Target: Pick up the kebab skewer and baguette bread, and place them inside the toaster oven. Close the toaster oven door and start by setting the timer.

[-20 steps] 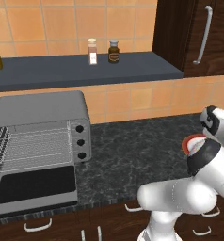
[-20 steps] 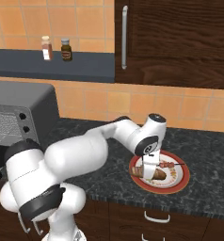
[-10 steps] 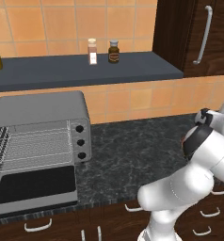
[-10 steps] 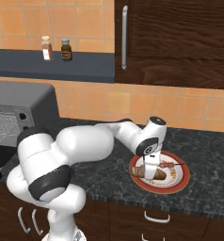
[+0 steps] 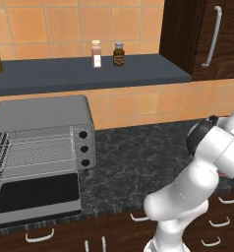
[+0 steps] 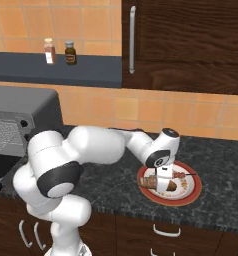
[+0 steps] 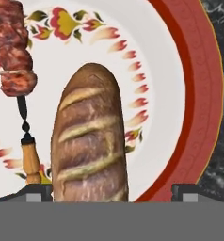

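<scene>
The baguette bread (image 7: pixel 90 136) lies on a white plate with a red rim (image 7: pixel 198 94), golden-brown with diagonal slashes. Beside it lies the kebab skewer (image 7: pixel 12 52), its meat chunks at the upper left and its wooden handle lower down. My gripper (image 7: pixel 111 193) hangs open just above the plate, one fingertip on each side of the loaf's near end, holding nothing. From the right base view, the gripper (image 6: pixel 163 175) points down over the plate (image 6: pixel 191 192) on the counter. The toaster oven (image 5: pixel 40 133) stands at the left with its door (image 5: pixel 38 194) folded down open.
Wire racks show inside the oven, and three dark knobs (image 5: pixel 83 147) run down its right panel. Spice jars (image 5: pixel 107 53) stand on the shelf above. A dark wall cabinet (image 6: pixel 186 40) hangs over the plate. Dark speckled counter (image 5: pixel 133 162) lies between oven and plate.
The arm's elbow has swung up and toward the plate while the hand stayed over the plate, sinking slightly. The jaws have stayed open.
</scene>
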Available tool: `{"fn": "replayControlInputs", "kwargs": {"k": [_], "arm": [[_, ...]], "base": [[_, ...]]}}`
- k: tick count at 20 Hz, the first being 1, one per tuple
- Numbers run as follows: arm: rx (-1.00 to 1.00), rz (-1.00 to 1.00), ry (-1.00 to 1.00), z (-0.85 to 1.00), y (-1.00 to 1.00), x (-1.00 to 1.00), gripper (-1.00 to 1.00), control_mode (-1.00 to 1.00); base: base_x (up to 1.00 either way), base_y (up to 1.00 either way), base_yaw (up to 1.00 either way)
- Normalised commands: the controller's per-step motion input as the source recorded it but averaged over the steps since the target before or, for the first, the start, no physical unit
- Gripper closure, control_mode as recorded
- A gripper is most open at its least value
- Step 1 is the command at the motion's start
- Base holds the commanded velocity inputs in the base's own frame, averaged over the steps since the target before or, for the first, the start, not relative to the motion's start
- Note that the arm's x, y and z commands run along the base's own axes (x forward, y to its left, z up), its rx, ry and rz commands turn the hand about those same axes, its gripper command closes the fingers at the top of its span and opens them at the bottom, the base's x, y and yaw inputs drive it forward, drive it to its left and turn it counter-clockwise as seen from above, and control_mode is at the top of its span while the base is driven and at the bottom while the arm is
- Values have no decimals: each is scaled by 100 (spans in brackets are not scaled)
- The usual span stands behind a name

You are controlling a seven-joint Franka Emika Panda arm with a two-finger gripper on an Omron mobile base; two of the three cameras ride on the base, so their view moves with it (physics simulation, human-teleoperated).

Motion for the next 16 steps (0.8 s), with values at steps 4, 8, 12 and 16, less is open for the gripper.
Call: {"fn": "replayControlInputs", "kwargs": {"k": [4, 8, 12, 16], "arm": [[0, 0, 0, -18, 0, 14, -100, -100], [0, 0, 0, -26, 0, 5, -100, -100], [0, 0, 0, -21, 0, 7, -100, -100], [0, 0, 0, -12, -1, 2, 100, -100]], "base": [[0, 0, 0], [0, 0, 0], [0, 0, 0], [0, 0, 0]]}}
